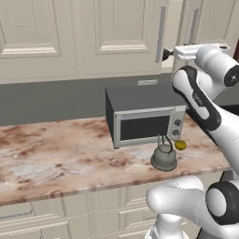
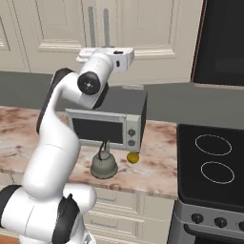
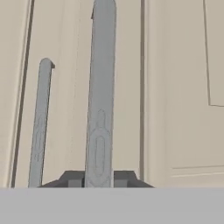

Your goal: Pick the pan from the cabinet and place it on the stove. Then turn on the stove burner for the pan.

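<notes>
Rendered home kitchen. Cream panelled cabinet [image 1: 116,37] doors with long silver bar handles [image 3: 100,96] line the wall. Below runs a marbled reddish-beige countertop [image 1: 60,158] over cream drawer-fronted units [image 2: 119,209]. On it: a grey microwave [image 1: 144,116], a squat grey kettle [image 1: 164,158], a small yellow fruit [image 2: 133,157]. Beside it, a black glass stove [image 2: 209,176] with white burner rings and front knobs.

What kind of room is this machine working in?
A kitchen, computer-rendered by the look of it: a microwave and kettle on a marble-look counter, a stove beside it, cream cabinets above.
</notes>
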Robot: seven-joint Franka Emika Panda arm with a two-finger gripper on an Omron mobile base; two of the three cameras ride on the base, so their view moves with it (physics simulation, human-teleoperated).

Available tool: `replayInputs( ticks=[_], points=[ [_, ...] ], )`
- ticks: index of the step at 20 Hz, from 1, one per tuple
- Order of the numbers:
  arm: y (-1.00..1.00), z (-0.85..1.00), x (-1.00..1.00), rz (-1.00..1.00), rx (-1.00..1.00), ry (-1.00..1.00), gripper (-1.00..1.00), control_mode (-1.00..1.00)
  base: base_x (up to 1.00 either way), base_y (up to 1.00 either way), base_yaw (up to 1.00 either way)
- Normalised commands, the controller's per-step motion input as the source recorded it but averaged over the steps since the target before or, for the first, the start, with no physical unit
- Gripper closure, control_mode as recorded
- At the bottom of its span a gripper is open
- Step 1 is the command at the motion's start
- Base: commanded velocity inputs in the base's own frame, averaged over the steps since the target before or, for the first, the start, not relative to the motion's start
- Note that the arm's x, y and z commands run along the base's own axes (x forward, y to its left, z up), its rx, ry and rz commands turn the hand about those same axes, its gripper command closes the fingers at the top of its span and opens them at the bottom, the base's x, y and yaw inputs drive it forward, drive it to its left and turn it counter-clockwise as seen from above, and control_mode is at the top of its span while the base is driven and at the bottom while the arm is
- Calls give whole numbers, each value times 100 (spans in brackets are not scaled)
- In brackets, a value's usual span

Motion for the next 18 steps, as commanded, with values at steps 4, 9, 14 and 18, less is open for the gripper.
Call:
replayInputs(
  ticks=[4,9,14,18],
  points=[
    [-70,31,-80,0,-3,7,100,-100,0,0,0],
    [-98,14,-86,0,0,3,100,-100,0,0,0],
    [-100,4,-86,1,0,1,100,-100,0,0,0],
    [-56,-9,-52,1,0,1,-100,-100,0,0,0]
  ],
)
